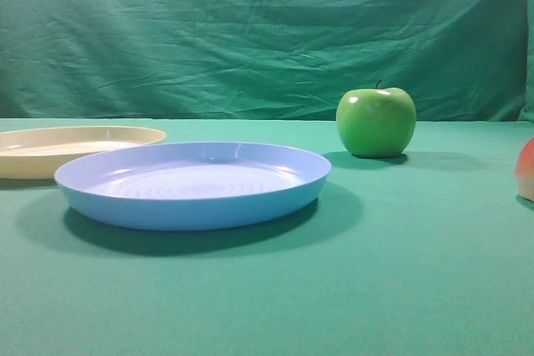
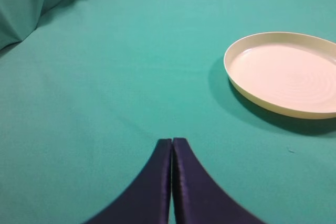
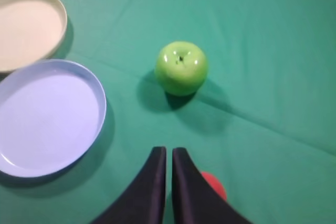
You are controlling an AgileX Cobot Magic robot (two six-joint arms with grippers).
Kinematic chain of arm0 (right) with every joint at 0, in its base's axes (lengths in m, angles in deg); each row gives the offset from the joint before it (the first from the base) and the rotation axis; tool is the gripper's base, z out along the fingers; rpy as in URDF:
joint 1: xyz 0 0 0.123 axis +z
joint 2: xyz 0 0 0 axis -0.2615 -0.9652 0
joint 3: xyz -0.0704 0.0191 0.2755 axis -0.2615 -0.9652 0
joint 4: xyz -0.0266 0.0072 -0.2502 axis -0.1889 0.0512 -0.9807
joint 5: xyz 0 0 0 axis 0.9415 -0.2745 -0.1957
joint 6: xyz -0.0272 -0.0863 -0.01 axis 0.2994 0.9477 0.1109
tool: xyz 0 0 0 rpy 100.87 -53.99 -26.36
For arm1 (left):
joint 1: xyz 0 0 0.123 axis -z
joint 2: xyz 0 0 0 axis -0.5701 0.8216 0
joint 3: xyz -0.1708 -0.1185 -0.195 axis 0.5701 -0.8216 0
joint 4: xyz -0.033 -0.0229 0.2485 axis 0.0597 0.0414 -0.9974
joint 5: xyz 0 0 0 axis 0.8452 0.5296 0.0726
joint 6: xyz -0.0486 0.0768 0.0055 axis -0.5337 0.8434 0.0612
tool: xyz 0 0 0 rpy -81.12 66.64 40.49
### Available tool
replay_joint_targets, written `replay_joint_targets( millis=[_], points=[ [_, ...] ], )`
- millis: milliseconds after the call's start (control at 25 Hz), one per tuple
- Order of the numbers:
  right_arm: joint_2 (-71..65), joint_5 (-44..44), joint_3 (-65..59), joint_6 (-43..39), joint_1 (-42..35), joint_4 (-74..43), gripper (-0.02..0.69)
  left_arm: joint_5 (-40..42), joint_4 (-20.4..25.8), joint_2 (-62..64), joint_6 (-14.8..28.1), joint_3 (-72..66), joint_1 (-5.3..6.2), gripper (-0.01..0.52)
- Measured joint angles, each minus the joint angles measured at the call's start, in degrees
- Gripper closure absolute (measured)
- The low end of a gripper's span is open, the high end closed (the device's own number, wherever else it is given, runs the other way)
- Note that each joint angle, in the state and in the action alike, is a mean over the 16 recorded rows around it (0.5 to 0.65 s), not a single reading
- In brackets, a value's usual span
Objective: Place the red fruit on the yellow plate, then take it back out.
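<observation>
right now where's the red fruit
The red fruit sits on the cloth at the far right edge of the high view, right of the green apple, partly hidden under the right gripper.

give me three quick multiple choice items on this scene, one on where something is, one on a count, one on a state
1. Where is the green apple?
A. on the blue plate
B. on the cloth, beside the blue plate
C. on the yellow plate

2. How many plates?
A. one
B. two
C. three

3. What is on the yellow plate?
A. nothing
B. the red fruit
C. the apple

Answers: 1 B, it stands on the cloth, clear of both plates. 2 B, one blue, one yellow. 3 A, it is bare; the red fruit lies by the right end effector.
</observation>
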Motion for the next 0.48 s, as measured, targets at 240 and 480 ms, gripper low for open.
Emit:
replay_joint_targets(
  millis=[240,480],
  points=[
    [8.66,-4.0,0.09,-1.12,0.0,-0.61,0.665,0.0,0.0,0.0,0.0,0.0,0.0,0.514],
    [14.91,-7.16,0.19,-2.67,0.0,-2.79,0.665,0.0,0.0,0.0,0.0,0.0,0.0,0.514]
  ],
)
